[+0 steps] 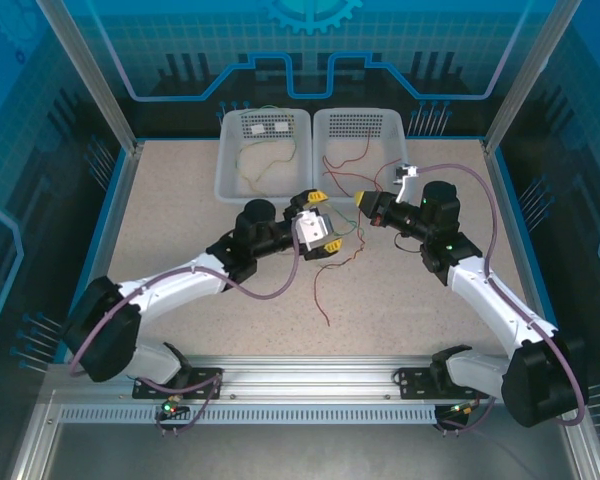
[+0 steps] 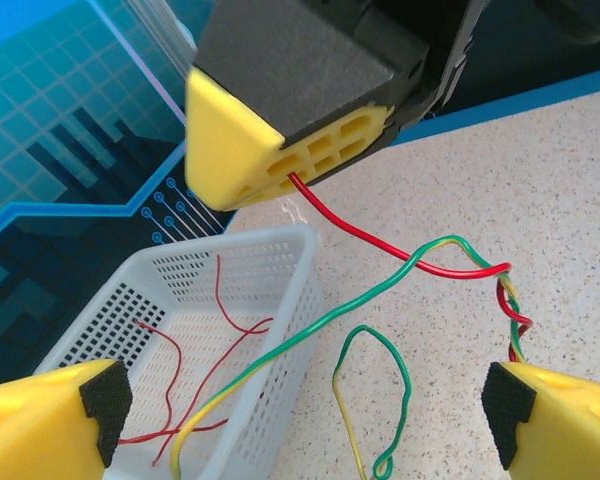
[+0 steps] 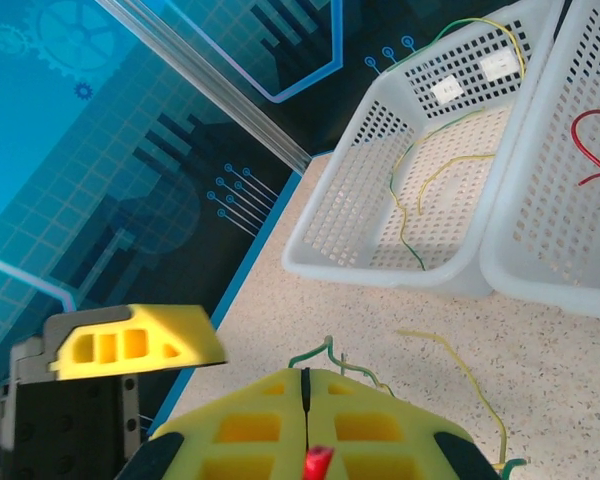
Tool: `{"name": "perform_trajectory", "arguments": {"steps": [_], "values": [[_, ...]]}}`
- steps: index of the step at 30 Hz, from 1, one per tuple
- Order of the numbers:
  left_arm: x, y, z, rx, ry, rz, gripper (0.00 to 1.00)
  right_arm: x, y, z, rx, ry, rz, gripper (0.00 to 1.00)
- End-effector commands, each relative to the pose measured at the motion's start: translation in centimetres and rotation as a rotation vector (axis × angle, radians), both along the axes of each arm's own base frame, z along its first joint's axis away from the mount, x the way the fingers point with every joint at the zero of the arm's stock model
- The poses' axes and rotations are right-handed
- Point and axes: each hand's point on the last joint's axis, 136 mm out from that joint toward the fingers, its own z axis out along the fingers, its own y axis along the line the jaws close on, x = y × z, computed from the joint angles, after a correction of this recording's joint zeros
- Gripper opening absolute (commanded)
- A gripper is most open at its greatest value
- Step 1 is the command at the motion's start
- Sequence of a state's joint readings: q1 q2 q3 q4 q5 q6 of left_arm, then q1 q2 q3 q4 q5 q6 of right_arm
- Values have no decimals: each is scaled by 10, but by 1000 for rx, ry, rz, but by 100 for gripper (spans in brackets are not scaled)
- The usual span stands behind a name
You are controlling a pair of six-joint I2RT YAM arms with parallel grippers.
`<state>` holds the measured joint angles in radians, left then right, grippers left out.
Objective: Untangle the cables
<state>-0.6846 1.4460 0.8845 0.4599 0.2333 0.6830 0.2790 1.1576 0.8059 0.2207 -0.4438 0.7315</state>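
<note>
A red cable (image 2: 380, 240) and a green-and-yellow cable (image 2: 310, 325) cross and twist together above the table, and the tangle (image 1: 348, 238) hangs between the two grippers. My right gripper (image 1: 362, 201) (image 3: 303, 375) is shut on the red cable's end (image 3: 317, 462). It also appears in the left wrist view as the yellow-tipped right gripper (image 2: 280, 170) with the red cable coming out of it. My left gripper (image 1: 325, 221) (image 2: 300, 400) is open, its fingers either side of the cables and holding nothing. A green-yellow loop (image 2: 380, 400) lies on the table below.
Two white baskets stand at the back. The left basket (image 1: 230, 178) (image 3: 360, 180) holds thin yellow-green wires, and the right basket (image 1: 375, 120) (image 2: 280, 250) holds red wires. A loose red strand (image 1: 320, 295) trails toward the near edge. A frame post (image 1: 130, 150) flanks the table.
</note>
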Motion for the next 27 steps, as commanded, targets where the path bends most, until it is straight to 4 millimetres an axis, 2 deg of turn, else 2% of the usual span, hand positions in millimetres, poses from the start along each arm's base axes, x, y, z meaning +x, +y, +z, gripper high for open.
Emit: {"name": "perform_trajectory", "arguments": {"steps": [1,3,6,9,11,12,14,16,21,27], "values": [[8,-12,1,34,-38,-40,94,-10,11,27,17,-95,60,0],[16,-13,-1,23,-40,-37,94,-12,11,27,15,-99,65,0],[24,-18,-6,22,-30,-51,82,-14,11,27,12,-101,67,0],[31,-20,-12,39,-15,-56,50,-14,9,28,12,-104,57,0],[33,-19,-13,35,-5,-45,24,-13,7,27,6,-99,42,0],[34,-18,-13,32,-2,-39,14,-12,5,25,-1,-90,25,0],[32,-16,-13,24,4,-33,3,-6,-2,17,-24,-55,-26,0],[26,-13,-12,12,14,-32,0,-1,-10,9,-36,-17,-76,0],[8,-1,-12,-6,71,-30,0,13,-35,-7,-38,68,-217,0],[-28,13,-16,0,118,-30,0,26,-81,-29,-72,165,-426,0]]}}
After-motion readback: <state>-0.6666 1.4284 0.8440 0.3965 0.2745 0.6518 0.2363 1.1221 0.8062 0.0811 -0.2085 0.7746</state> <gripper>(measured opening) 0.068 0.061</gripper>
